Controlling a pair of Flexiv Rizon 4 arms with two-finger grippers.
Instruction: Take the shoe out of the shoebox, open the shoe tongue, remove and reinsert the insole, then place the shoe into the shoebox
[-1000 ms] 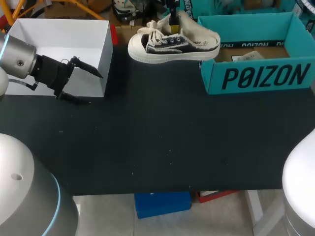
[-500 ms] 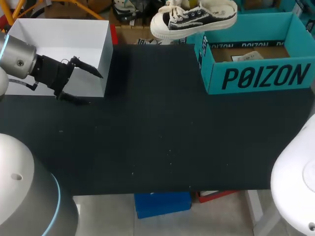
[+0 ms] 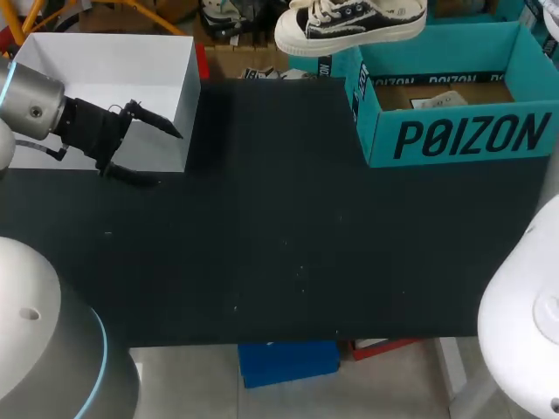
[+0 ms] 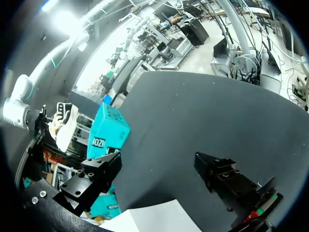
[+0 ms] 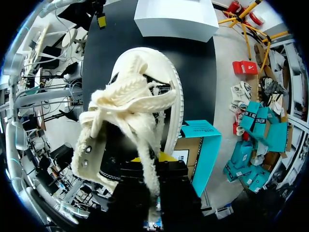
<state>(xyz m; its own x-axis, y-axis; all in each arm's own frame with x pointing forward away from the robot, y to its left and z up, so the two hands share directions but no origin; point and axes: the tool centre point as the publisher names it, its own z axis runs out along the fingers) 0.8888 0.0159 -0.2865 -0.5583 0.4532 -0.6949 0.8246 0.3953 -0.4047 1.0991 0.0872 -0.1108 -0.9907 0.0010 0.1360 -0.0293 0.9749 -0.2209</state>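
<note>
The shoe (image 3: 349,22) is held in the air by the far left corner of the teal shoebox (image 3: 463,140), clamped near its middle in the right pincer (image 5: 155,162). The left pincer (image 3: 144,150) is spread apart beside the white box (image 3: 105,61), over the tabletop (image 3: 288,236).

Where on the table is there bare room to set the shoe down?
The strip between the white box and teal shoebox is bare, and so is the whole front of the table. The far left corner is crowded: the left gripper hangs open in front of the white box.
</note>
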